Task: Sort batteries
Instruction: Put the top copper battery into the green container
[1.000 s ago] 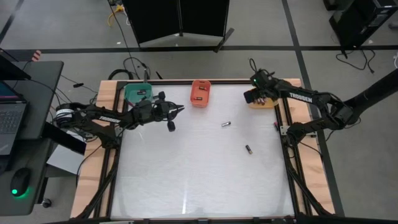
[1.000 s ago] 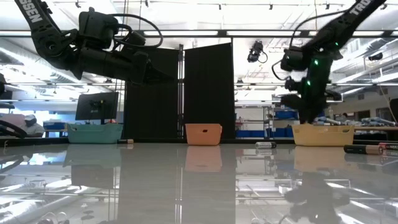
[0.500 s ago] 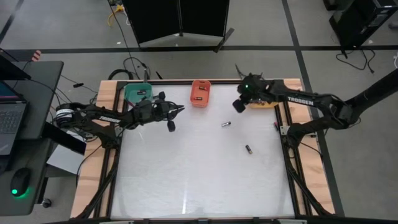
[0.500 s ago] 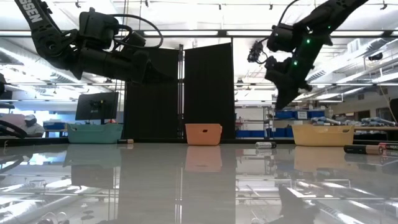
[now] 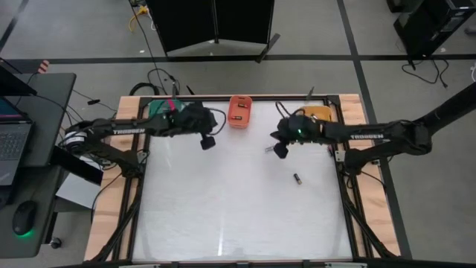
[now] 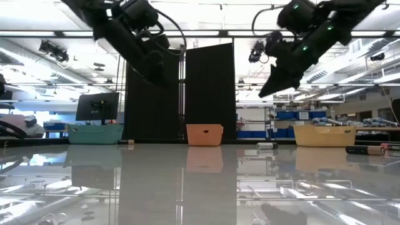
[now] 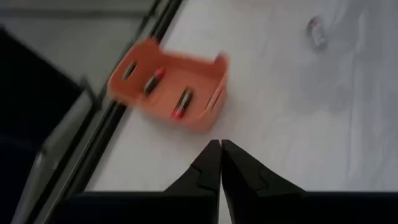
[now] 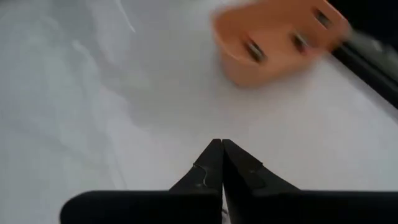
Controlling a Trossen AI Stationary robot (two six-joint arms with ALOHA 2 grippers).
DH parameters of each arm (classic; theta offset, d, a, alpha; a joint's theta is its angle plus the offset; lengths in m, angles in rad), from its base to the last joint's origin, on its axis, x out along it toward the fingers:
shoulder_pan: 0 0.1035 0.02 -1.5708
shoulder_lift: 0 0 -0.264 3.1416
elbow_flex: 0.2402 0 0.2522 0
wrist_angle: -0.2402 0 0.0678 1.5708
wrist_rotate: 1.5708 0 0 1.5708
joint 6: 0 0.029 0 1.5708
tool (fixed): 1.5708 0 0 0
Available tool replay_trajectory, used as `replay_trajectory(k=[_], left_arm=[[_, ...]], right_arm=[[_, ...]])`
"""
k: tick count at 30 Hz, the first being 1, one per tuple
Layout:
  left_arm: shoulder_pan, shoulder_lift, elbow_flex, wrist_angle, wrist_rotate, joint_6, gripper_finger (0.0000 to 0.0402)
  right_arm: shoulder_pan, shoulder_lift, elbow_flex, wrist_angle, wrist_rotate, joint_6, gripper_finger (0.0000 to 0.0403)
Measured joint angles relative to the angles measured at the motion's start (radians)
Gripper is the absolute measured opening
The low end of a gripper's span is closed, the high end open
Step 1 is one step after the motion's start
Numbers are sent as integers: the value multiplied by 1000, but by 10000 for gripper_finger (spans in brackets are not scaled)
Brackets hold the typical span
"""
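Note:
Two batteries lie on their sides on the white table: one (image 5: 268, 150) just left of my right gripper (image 5: 280, 151), one (image 5: 297, 179) nearer the front. More batteries lie in the orange bin (image 7: 168, 87) at the far edge. My left gripper (image 7: 221, 149) hangs shut and holding nothing in the air near that bin, right of the green bin (image 5: 160, 109). My right gripper (image 8: 221, 148) is shut and holds nothing, above the table between the orange bin (image 8: 273, 40) and the yellow bin (image 5: 320, 113).
The three bins stand in a row along the far edge: green (image 6: 95, 133), orange (image 6: 204, 134), yellow (image 6: 324, 135). A black frame (image 5: 338, 156) borders the table. The near half of the white table top (image 5: 238, 223) has nothing on it.
My right gripper has swung from over the yellow bin toward the table's left and slightly nearer, and now hangs beside the loose battery. My left gripper has tipped while staying near the orange bin. The batteries have not moved.

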Motion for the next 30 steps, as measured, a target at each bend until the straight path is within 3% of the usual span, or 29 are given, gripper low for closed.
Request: replay_trajectory(k=[6,12,15,21,30], left_arm=[[131,0,94,-295,-1,-63,12],[306,42,97,-419,60,-107,11],[359,93,115,-443,108,-82,16],[388,238,244,-563,105,29,50],[403,496,458,-731,22,183,116]], right_arm=[[130,-29,-172,284,1,43,11],[204,-26,-282,495,24,72,11],[218,-26,-291,519,28,67,9],[220,-26,-291,532,28,47,12],[222,-26,-291,530,28,36,12]])
